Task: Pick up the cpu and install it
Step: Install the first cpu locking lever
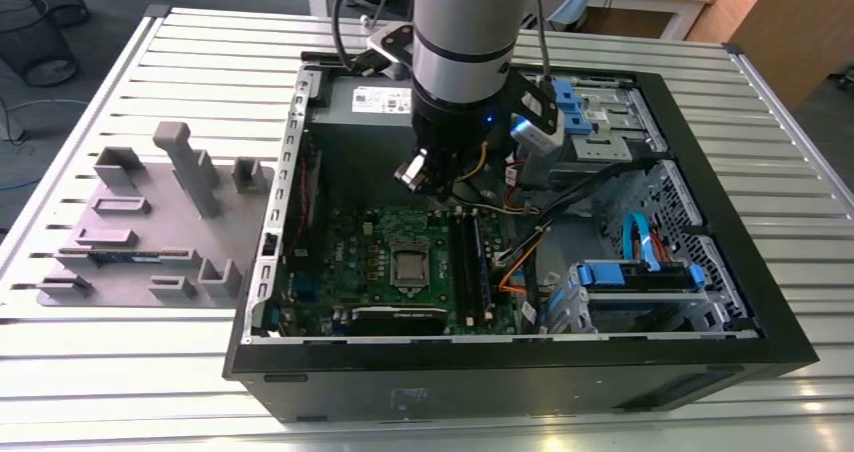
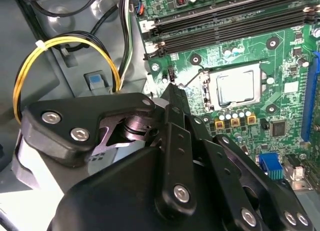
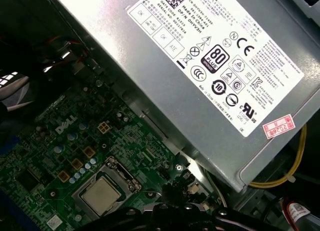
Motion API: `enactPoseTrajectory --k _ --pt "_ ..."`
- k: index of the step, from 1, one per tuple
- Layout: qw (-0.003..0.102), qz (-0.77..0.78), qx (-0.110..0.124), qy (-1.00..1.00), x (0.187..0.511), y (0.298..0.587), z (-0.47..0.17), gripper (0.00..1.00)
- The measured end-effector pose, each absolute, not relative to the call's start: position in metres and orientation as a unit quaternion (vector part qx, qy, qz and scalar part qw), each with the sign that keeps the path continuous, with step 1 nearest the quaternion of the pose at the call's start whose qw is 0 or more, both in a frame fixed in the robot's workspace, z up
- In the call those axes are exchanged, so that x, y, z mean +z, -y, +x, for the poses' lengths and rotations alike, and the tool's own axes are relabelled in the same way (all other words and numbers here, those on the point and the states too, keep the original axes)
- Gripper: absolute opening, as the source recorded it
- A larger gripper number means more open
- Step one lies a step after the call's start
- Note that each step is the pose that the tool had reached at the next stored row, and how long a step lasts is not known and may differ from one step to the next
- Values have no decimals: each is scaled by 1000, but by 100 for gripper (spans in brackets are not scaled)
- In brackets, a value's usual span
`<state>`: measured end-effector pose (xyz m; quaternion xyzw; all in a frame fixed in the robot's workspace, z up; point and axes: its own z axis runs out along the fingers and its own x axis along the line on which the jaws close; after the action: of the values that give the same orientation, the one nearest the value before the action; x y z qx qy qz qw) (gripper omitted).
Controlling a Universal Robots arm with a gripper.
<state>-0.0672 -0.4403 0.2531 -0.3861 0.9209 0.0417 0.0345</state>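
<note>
Small flat square cpu with dull silvery metal top (image 2: 236,87) seated in its socket on the green motherboard (image 1: 400,272), framed by the rectangular metal socket frame (image 2: 206,86); seen also in the first wrist view (image 3: 101,194) and, in the exterior view, near the board's middle (image 1: 408,264). Not held by anything. Just beside the socket, long dark memory slots (image 2: 225,21) running in parallel, and a row of small round capacitors (image 2: 235,114) along the frame's edge. Near one corner of the board, a blue connector block (image 2: 270,166).

Above the board, black jointed pincer (image 2: 172,98) hanging over the open black computer case (image 1: 694,372), well apart from the cpu and touching nothing visible; it is shut on nothing, with the black linkage plates and screws in sight. Silver and black arm (image 1: 461,62) rising from it toward the top of the exterior view.

Next to the board, large grey metal power-supply box with white label (image 3: 200,66), and a looped yellow cable (image 2: 30,71) bound with a white tie. On the exterior view's right inside the case, blue drive brackets (image 1: 638,275) and an orange cable (image 1: 514,272).

Case lying on a ribbed silvery metal worktop (image 1: 107,372); on the exterior view's left, a grey moulded holder with upright posts (image 1: 160,222).
</note>
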Motion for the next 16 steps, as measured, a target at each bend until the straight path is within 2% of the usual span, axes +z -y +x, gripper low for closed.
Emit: enactPoseTrajectory --k 16 --pt "34 -386 40 -921 242 438 -66 11"
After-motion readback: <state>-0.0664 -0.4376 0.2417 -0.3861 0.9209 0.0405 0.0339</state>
